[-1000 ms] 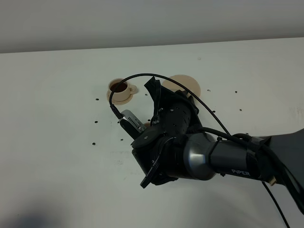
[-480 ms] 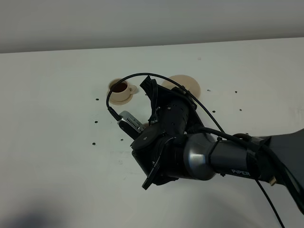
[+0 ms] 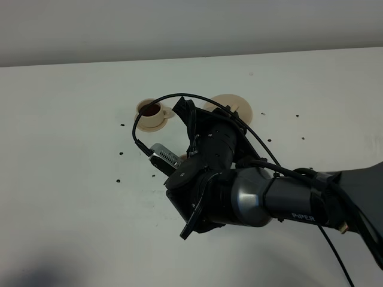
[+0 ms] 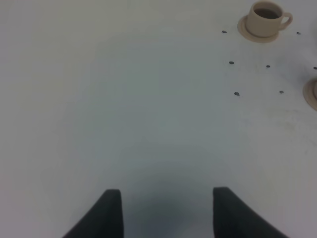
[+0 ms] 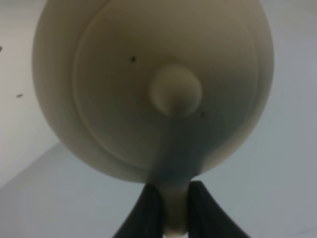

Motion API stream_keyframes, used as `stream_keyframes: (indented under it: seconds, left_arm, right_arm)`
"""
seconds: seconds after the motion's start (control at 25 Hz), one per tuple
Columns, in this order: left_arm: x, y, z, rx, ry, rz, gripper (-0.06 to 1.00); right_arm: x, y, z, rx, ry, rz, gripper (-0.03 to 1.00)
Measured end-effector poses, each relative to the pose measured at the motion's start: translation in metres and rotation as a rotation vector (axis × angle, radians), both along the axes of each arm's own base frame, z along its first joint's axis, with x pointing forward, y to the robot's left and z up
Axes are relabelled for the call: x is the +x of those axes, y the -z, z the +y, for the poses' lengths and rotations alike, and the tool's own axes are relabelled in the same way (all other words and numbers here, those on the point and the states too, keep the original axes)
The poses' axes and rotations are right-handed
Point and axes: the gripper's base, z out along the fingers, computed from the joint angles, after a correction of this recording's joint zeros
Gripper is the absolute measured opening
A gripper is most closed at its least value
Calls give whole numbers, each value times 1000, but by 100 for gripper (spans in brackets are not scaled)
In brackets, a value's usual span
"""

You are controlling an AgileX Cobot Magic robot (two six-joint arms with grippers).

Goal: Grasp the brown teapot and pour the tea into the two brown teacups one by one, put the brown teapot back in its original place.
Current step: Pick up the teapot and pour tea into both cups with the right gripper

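The brown teapot (image 5: 148, 84) fills the right wrist view, lid knob up. My right gripper (image 5: 173, 208) is shut on its straight handle. In the high view my right arm (image 3: 227, 179) reaches across the middle and hides the teapot and the gripper's fingers. One brown teacup (image 3: 149, 111) with dark tea stands on its small saucer just beyond the arm; the left wrist view also shows this teacup (image 4: 265, 17). The other teacup is hidden. The wide saucer (image 3: 236, 105) lies bare behind the arm. My left gripper (image 4: 166, 210) hangs open over bare table.
The white table (image 3: 72, 149) carries small dark specks around the cup. The rim of another tan saucer (image 4: 312, 94) shows at the edge of the left wrist view. A grey wall (image 3: 179, 24) runs along the table's far side.
My right arm has shifted a little to the left and toward the filled teacup, so its front now overlaps that cup's handle side. The cup and wide saucer have not moved.
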Motion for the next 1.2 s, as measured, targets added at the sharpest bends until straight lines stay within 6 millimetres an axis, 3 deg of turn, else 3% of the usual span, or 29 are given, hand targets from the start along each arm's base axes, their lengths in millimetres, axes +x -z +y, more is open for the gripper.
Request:
stream_keyframes:
  seconds: [1.2]
  left_arm:
    - [0, 0, 0, 0, 0, 0, 40]
  right_arm:
    - [-3, -5, 11, -178, -168, -48, 11]
